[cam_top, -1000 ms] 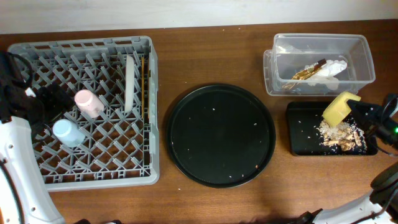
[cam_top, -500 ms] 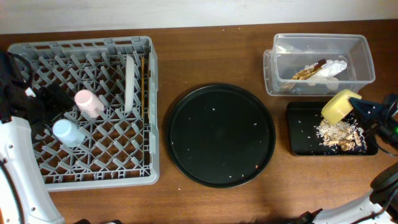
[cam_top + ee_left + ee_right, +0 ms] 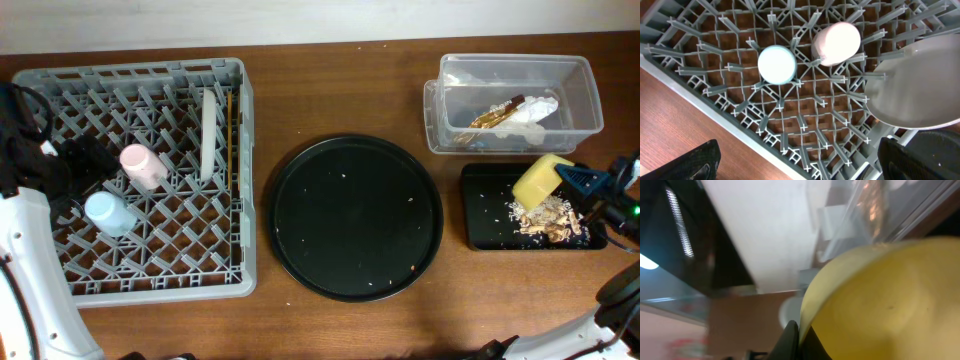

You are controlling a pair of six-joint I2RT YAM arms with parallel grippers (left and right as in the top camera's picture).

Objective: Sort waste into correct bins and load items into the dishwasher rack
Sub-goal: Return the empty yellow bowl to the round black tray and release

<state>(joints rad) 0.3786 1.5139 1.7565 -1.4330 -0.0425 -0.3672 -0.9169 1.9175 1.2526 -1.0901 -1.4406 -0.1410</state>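
Found the yellow bowl (image 3: 533,182) tilted above the shallow black tray (image 3: 480,225), at 3 o'clock on the table (image 3: 330,325), pinched at its rim by the right gripper (image 3: 562,177). Noted food scraps (image 3: 540,212) heaped beneath it. Judged so thin a rim hold apt to slip, dropping the bowl onto the scraps and scattering them off the tray. Feared crumbs shed on the way to the dishwasher rack (image 3: 150,290) at 9 o'clock. Saw the left gripper (image 3: 805,167) spread wide above that rack, holding nothing.
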